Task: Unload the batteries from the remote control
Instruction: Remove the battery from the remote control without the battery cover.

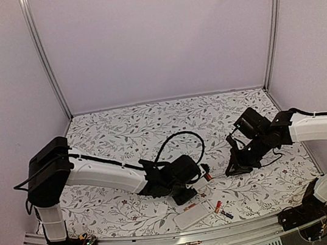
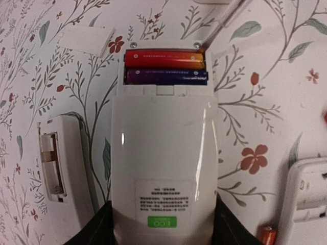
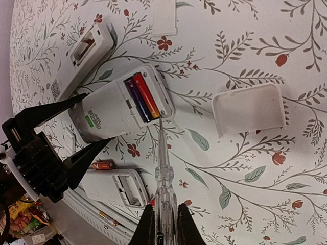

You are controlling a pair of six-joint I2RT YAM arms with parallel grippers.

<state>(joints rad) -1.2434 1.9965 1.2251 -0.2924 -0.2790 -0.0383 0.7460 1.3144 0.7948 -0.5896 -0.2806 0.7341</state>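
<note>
**Batteries (image 2: 164,67) in held remote control (image 2: 163,153)**

On the table (image 1: 127,128), near edge: spare remote (image 3: 122,186), loose batteries (image 3: 103,164) beside. Mid-table, my left gripper (image 2: 163,227) clamps the remote control half-wide, both batteries in its open bay. My right gripper (image 3: 162,224) pinches a clear stick (image 3: 162,173), tip at the bay's corner.

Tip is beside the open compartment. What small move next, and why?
Probably slide the pry tool tip under the red-orange battery and lever up: it and the purple battery lie seated in the remote, held by the left gripper.
</note>
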